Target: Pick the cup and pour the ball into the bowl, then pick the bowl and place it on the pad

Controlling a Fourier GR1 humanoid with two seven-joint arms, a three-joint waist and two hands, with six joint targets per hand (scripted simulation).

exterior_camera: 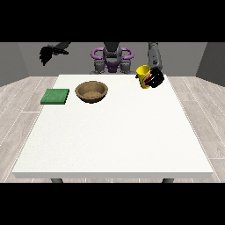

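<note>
Front view, upper right: hand [155,79] curled round the yellow cup [143,70] — likely light, rigid, slick; side-wall hold suits. Upper-left hand [45,54] — fingers hang spread, holding nothing.

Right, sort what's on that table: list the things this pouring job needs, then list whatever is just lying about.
Belongs to the job:
- yellow cup, held by the robot hand at the view's right
- brown bowl
- green pad
- the ball: not visible, presumably inside the cup

Just lying about:
- nothing else shows on the white table
- the robot hand at the view's left is raised off the table, holding nothing
</note>
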